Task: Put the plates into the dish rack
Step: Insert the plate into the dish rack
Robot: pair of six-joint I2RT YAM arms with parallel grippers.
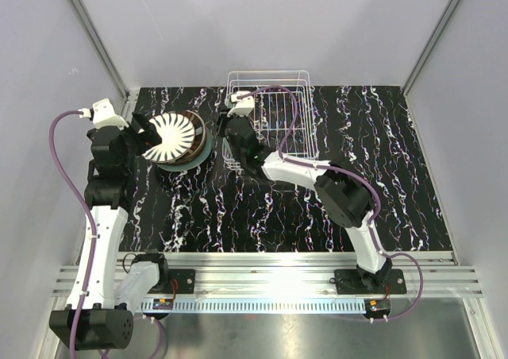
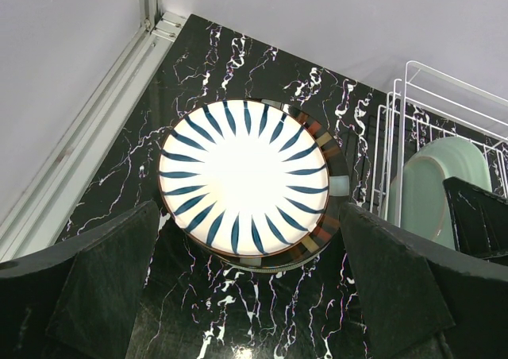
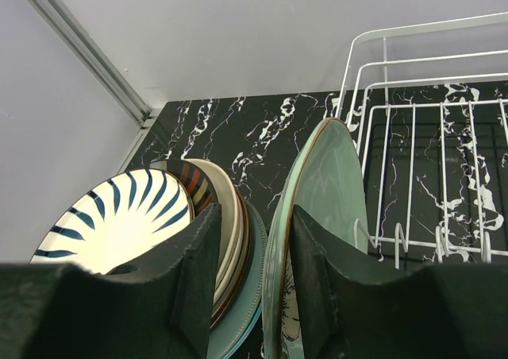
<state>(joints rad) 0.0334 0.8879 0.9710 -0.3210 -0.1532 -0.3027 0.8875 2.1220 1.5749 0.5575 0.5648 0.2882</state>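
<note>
A stack of plates (image 1: 176, 140) lies flat at the table's left, topped by a white plate with blue stripes (image 2: 242, 184); cream, brown-rimmed and pale green plates (image 3: 238, 248) show beneath it. My left gripper (image 2: 246, 295) is open and empty, hovering at the stack's near-left edge. A pale green plate (image 3: 325, 184) stands on edge at the left end of the white wire dish rack (image 1: 274, 109). My right gripper (image 3: 255, 279) is open around that plate's rim. The plate rests against the right finger (image 3: 333, 295), with a gap to the left one. The plate also shows in the left wrist view (image 2: 440, 176).
The rack's divider prongs (image 3: 440, 244) stand bare to the right of the green plate. A metal rail (image 2: 95, 137) and grey walls border the table on the left. The black marbled tabletop (image 1: 373, 176) extends to the right of the rack.
</note>
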